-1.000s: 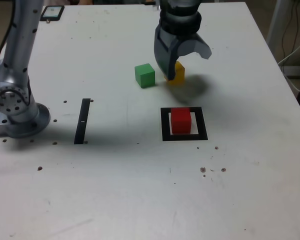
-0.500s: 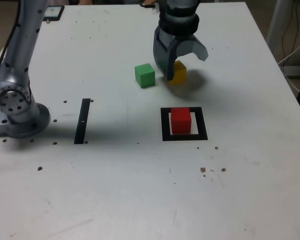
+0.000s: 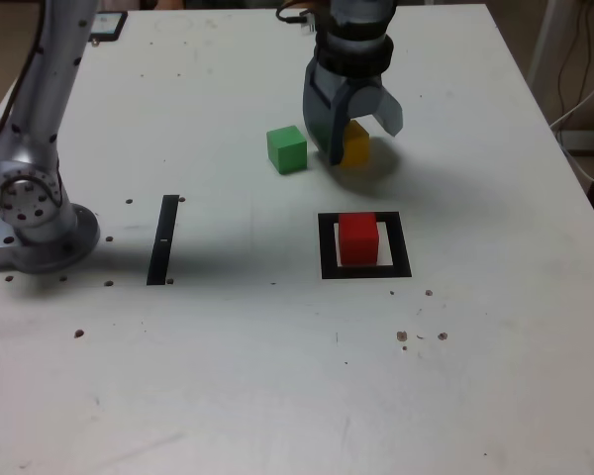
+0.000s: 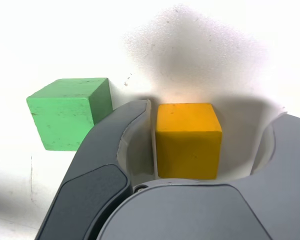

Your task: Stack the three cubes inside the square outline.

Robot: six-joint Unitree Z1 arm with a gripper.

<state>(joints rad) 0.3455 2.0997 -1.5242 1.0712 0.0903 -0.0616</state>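
The yellow cube (image 3: 357,148) (image 4: 188,139) rests on the white table between the fingers of my gripper (image 3: 362,142) (image 4: 215,112). The gripper is open: one finger lies close along the cube's side, and a gap shows at the other finger. The green cube (image 3: 287,148) (image 4: 70,112) stands just outside the gripper, to the exterior view's left of the yellow one, apart from it. The red cube (image 3: 357,239) sits inside the square outline (image 3: 329,267), nearer the camera than the gripper.
A thin black strip (image 3: 163,238) lies on the table at the exterior view's left. The arm's base (image 3: 35,223) stands at the left edge. A dark flat device (image 3: 104,24) lies at the back left corner. Cables (image 3: 584,89) hang off the right side.
The gripper's jaws have narrowed around the yellow cube, and the raised finger has swung down towards it. The yellow cube has shifted slightly to the exterior view's right; the other cubes have not moved.
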